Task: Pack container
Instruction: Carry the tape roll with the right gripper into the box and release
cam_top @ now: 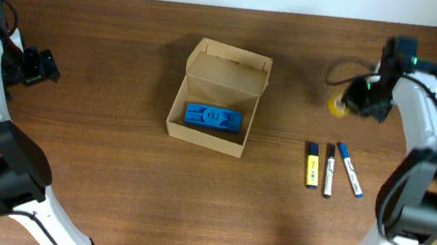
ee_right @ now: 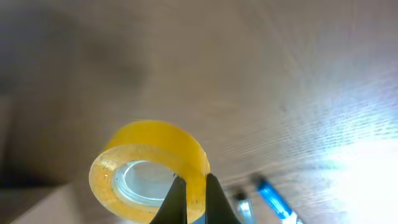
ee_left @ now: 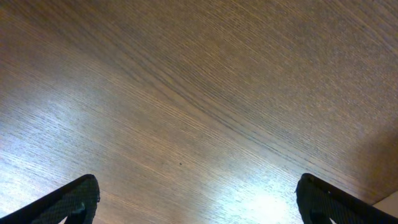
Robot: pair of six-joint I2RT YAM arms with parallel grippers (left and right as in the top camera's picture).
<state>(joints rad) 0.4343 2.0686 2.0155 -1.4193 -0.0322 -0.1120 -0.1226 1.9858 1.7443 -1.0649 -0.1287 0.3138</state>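
Wooden table (cam_top: 113, 176) with open container (cam_top: 229, 64) holding a blue case (cam_top: 212, 118).
Right gripper (ee_right: 193, 186) pinches a yellow tape roll (ee_right: 146, 163); left gripper (ee_left: 198, 190) gapes wide; 3 markers (cam_top: 330, 170) lie nearby.

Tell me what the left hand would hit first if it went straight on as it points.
Probably the bare wooden table: the left hand, open, faces plain wood with nothing in between. How far off is unclear.
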